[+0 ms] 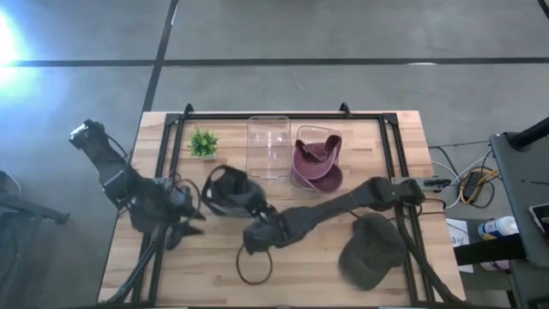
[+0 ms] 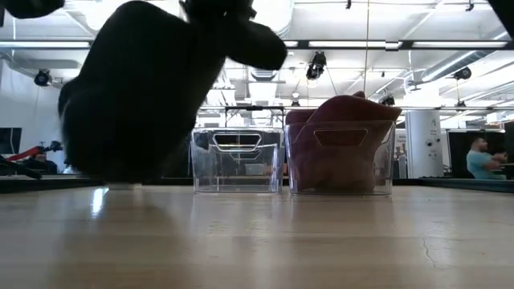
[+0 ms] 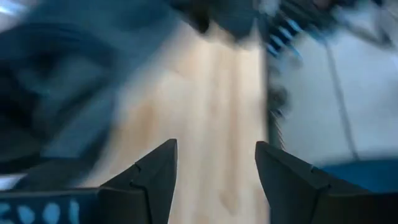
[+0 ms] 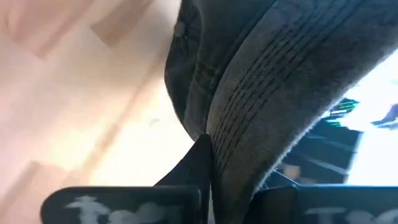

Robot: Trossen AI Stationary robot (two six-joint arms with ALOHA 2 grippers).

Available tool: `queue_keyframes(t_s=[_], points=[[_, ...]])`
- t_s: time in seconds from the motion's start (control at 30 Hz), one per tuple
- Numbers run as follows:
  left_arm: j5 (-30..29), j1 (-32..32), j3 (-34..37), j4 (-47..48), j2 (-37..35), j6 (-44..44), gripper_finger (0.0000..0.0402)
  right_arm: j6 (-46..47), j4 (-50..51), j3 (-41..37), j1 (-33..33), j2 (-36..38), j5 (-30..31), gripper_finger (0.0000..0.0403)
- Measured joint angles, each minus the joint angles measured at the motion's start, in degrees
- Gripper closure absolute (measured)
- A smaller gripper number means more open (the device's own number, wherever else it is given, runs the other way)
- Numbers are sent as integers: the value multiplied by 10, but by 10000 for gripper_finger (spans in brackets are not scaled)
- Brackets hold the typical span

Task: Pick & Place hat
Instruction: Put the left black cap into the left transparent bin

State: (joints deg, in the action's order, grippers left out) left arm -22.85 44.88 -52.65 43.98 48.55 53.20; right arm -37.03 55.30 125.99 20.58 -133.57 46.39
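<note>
The right tool [image 1: 254, 230] clamps the brim of the dark hat [image 1: 227, 190], lifted just in front of the empty bin [image 1: 268, 146]. Next, carry it over that bin and release. The left tool [image 3: 214, 171] hangs spread, left of the hat.

Both arms: dark, segmented links. Left arm fingers [image 3: 155, 177]: black, wedge-shaped, angular. Right arm fingers [image 4: 193, 171]: black. Pale blurred lettering on finger bases.
</note>
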Motion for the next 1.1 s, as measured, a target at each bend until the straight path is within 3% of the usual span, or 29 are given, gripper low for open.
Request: queue_keyframes(t_s=[0.1,0.17,0.3,0.47,0.6,0.83,0.93,1.1], points=[[-67,-1,2,60,-16,47,191,-16,10,0,27,0,69,389],[-100,-2,10,109,-21,82,191,16,26,-1,40,2,83,389],[-158,-4,37,173,-21,153,191,54,59,-2,41,8,50,389],[-139,-13,98,183,-21,230,191,35,58,-23,57,3,14,389],[-130,-13,166,110,-24,254,191,9,36,-54,66,3,-2,390],[-66,-13,310,-166,-14,247,191,-34,-23,-89,86,3,-16,390],[-59,-13,351,-220,-9,262,191,-9,-21,-89,87,3,-54,390],[-101,-22,386,-274,-1,264,191,-5,-23,-90,92,3,-144,390]])
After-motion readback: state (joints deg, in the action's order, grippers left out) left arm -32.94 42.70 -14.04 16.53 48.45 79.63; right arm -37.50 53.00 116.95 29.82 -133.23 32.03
